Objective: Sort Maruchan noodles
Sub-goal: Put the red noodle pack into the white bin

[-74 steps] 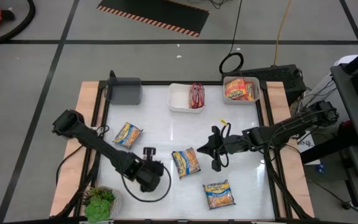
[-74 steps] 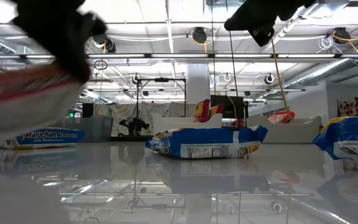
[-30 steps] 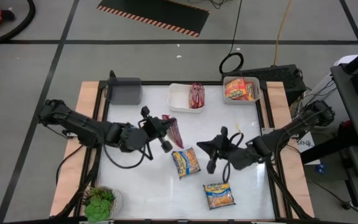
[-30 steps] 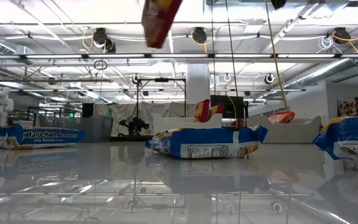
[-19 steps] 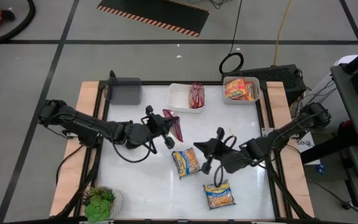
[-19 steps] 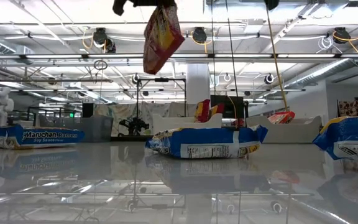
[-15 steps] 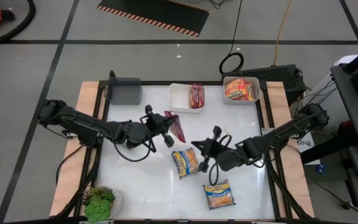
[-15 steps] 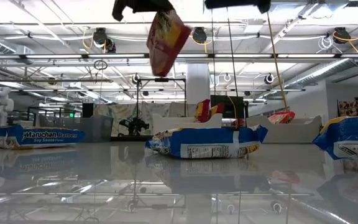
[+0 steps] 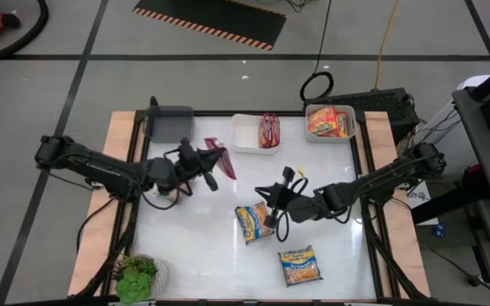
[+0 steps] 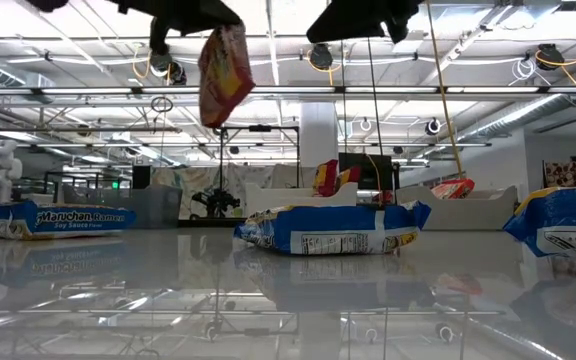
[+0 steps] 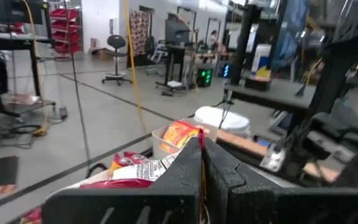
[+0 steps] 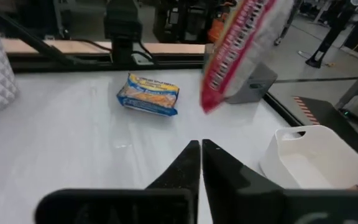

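Left gripper (image 9: 211, 161): your left arm has its fingers clenched on a red packet (image 9: 219, 160), hanging clear above the table (image 9: 194, 246), near the white bin (image 9: 245, 134)
Right gripper (image 9: 272, 214): fingers pressed together, grasping nothing, at the edge of the middle blue packet (image 9: 252, 223)
Other packets: 1 blue (image 9: 299, 265) at the near edge, 1 blue partly hidden under your left arm
Bins: 2 red packets (image 9: 269, 129) in the white bin, orange ones (image 9: 330, 121) in the next bin (image 9: 350, 136)

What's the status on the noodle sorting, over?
Left gripper shut on red packet, held aloft near the white bin. Right gripper shut, empty, beside blue-and-yellow packet. Nothing in the way.
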You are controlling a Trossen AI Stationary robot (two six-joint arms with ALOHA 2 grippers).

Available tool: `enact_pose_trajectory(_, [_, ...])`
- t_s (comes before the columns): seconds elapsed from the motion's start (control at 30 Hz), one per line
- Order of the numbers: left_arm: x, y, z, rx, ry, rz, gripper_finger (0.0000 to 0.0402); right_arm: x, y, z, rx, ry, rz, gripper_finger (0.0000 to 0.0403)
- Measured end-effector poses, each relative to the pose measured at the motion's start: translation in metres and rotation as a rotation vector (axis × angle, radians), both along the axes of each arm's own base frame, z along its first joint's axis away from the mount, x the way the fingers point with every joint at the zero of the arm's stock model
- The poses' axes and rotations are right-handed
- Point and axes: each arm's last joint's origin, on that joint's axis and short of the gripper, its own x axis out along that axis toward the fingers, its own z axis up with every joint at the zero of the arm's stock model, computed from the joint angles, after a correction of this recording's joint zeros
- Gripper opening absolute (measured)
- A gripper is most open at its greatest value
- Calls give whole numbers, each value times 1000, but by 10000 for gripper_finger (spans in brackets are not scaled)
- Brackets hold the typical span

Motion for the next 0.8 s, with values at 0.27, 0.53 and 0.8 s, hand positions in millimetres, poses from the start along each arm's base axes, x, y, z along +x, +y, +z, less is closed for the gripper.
enact_pose_trajectory(0.27, [-16,2,-2,5,-39,-5,3,0,-3,-3,-62,34,15,109])
enact_pose_trajectory(0.53, [-16,1,-3,17,-29,-8,3,1,-5,-1,-94,29,17,187])
enact_pose_trajectory(0.8, [-16,-1,0,7,-59,-17,3,1,-6,1,-85,-10,-57,219])
